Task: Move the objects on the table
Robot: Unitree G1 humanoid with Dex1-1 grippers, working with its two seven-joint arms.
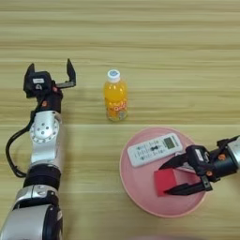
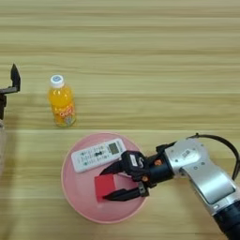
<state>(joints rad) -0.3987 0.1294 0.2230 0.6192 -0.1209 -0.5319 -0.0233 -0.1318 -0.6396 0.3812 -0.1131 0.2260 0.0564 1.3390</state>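
A small orange-drink bottle (image 1: 115, 96) with a white cap stands upright on the wooden table (image 1: 140, 42), left of centre. A white remote control (image 1: 154, 149) lies on the pink plate (image 1: 140, 187). Just in front of the remote, a small red cube (image 1: 164, 182) rests on the same plate. My right gripper (image 1: 171, 178) reaches in from the right, with one black finger along each side of the cube, opening to let it go. My left gripper (image 1: 50, 71) hovers left of the bottle, well apart from it, fingers spread wide with nothing between them.
The left arm (image 1: 44, 140) runs down the left side of the table, with a black cable looping beside it. The right forearm (image 2: 201, 168) crosses the near right corner. Bare wood stretches across the far half.
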